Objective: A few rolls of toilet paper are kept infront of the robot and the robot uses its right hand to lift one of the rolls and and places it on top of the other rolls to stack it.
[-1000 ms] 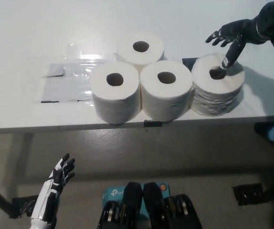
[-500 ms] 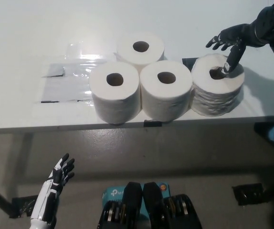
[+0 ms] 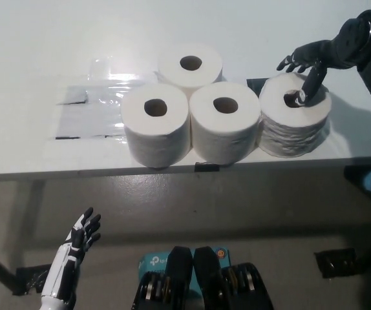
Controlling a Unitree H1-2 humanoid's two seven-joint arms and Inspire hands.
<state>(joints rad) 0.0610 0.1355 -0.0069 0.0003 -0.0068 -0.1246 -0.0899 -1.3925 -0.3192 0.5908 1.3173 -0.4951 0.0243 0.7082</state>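
Note:
Four white toilet paper rolls stand upright on the white table [image 3: 30, 58]. Three form a tight cluster: a back roll [image 3: 190, 64], a front left roll [image 3: 156, 123] and a front middle roll [image 3: 225, 121]. The fourth roll [image 3: 293, 126] stands at the right, touching the middle one. My black right hand [image 3: 307, 61] hovers over that fourth roll, its fingers spread, with one finger dipping into the core hole. It holds nothing. My white left hand [image 3: 75, 248] rests open below the table edge at the lower left.
A sheet of clear plastic wrap [image 3: 92, 103] lies flat on the table left of the rolls. The table's front edge [image 3: 108, 171] runs across the picture just in front of the rolls. A dark object [image 3: 334, 261] sits on the floor at lower right.
My right hand has shifted slightly and drawn its finger a little deeper toward the fourth roll's core. The rolls and the left hand have not moved.

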